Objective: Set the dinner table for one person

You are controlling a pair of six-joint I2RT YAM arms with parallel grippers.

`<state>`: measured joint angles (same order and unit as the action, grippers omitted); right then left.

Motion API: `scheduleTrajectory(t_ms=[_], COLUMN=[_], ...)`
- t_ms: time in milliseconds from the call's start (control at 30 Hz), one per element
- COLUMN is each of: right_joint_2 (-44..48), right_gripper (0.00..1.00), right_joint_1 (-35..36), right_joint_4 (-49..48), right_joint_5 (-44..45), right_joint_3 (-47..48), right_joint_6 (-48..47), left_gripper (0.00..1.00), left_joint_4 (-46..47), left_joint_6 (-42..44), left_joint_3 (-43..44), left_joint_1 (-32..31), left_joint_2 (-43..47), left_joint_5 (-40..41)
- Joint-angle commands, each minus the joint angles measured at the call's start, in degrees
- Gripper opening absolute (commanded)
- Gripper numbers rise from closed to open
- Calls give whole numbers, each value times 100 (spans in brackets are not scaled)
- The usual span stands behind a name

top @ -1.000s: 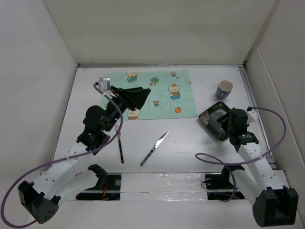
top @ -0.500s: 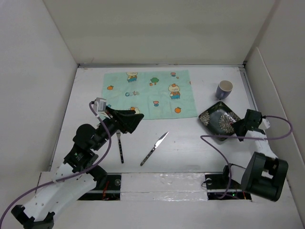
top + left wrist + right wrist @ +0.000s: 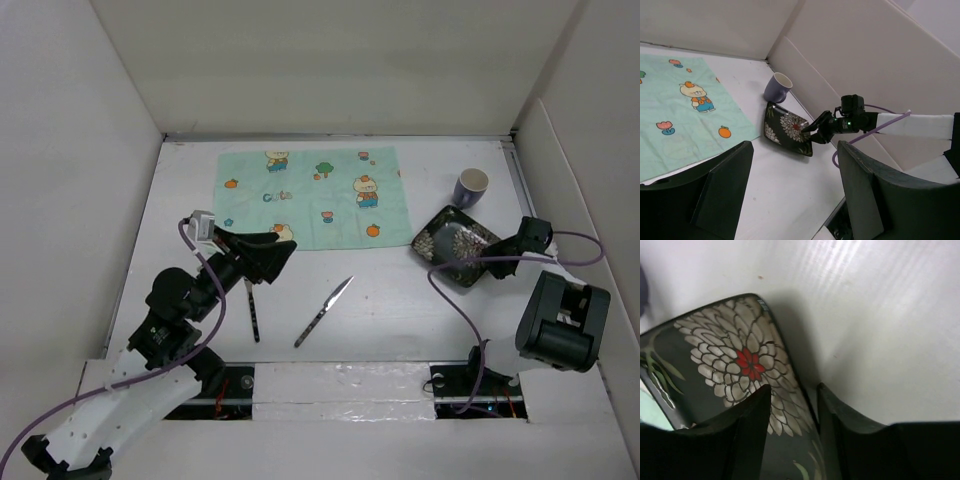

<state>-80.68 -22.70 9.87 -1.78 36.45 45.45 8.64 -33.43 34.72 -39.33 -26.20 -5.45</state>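
At the white counter's (image 3: 400,320) right side, the right claw (image 3: 794,390) is closing around the rim of a dark floral plate (image 3: 735,360) — a purple mug (image 3: 471,186) stands beyond. The left claw (image 3: 268,252) gapes wide over a fork (image 3: 253,312), near the placemat (image 3: 315,195).

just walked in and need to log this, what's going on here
The right gripper is closing on the right rim of the dark flowered plate, which looks tipped up on that side, close to the purple mug. The left gripper hangs open and empty near the fork. Fork and knife lie on the bare dinner table in front of the green placemat, which has nothing on it.
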Motion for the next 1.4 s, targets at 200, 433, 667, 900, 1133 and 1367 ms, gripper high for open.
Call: scheduleTrajectory(t_ms=[200,433,667,900,1133,1367], right_joint_2=[728,2538,4210,3912,1647,-867], right_gripper=[12,0,0,0,0,0], right_joint_1=[-165,-165,132,1248,3302,4053], right_joint_4=[14,761,1402,1316,96,-1776], right_joint_5=[-156,107,-445,-1332,-2124,-2696], right_joint_3=[-683,-674,186,1592,2744,3903], right_joint_6=[403,351,-124,-326,-633,-440], left_gripper=[65,65,65,65,65,69], left_joint_4=[102,111,-3,-187,-1002,-2112], left_joint_6=[56,38,12,21,249,828], left_joint_3=[-79,-62,0,447,1124,1748], left_joint_1=[-74,-75,-75,-75,-75,-75], left_joint_2=[273,71,-69,-333,-658,-852], left_joint_5=[387,308,413,361,790,1791])
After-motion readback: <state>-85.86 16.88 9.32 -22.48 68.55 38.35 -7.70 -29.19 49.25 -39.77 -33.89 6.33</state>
